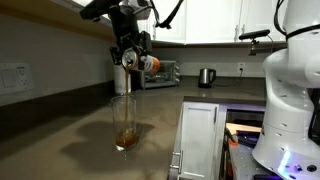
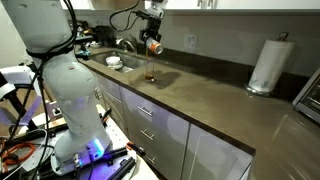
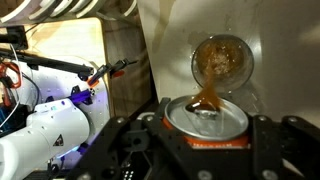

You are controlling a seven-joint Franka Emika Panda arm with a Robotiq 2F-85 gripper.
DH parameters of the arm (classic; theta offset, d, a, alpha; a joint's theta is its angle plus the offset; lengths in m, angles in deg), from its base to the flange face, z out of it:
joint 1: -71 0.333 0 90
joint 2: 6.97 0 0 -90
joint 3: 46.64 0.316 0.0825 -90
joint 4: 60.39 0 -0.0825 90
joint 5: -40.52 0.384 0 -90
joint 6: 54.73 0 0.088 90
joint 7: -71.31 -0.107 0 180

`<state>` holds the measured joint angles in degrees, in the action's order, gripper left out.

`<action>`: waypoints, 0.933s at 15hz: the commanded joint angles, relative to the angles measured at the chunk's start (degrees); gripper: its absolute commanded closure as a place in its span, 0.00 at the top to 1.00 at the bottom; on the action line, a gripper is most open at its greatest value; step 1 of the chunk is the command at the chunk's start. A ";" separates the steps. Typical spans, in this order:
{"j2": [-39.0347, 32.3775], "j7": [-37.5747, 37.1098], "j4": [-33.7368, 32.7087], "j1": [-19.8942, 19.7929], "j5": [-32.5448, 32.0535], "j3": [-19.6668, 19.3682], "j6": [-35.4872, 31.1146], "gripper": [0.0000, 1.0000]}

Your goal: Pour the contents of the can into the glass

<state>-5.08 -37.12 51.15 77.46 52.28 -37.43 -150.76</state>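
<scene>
The can [image 3: 205,122] hangs tipped over just above the glass [image 3: 222,60]. The claw [image 3: 205,150] is clamped on the can's sides, and the can's silver top faces down toward the mouth of the glass. A thin stream of brown drink [image 3: 207,100] runs from the can's opening into the glass, and a little has pooled in the bottom. The glass stands upright on the brown counter [image 1: 70,140]. Well beyond the glass, a steel kettle [image 1: 206,77] stands by the wall. Far along the counter from the glass stands a paper towel roll [image 2: 266,64].

A steel kettle [image 1: 206,77] stands near a toaster oven [image 1: 163,72]; a paper towel roll [image 2: 268,65] stands upright.
</scene>
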 commanded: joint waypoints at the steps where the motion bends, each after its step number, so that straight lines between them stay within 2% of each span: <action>1: -0.04 -0.04 -0.15 0.38 -0.03 -0.38 0.18 0.51; 3: -0.04 -0.04 -0.15 0.38 -0.03 -0.38 0.18 0.51; 4: -0.04 -0.04 -0.15 0.38 -0.03 -0.38 0.18 0.26; 14: -0.80 -1.51 -0.94 1.42 -1.21 0.44 0.98 0.26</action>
<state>-5.74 -37.13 51.17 78.17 52.28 -37.00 -150.76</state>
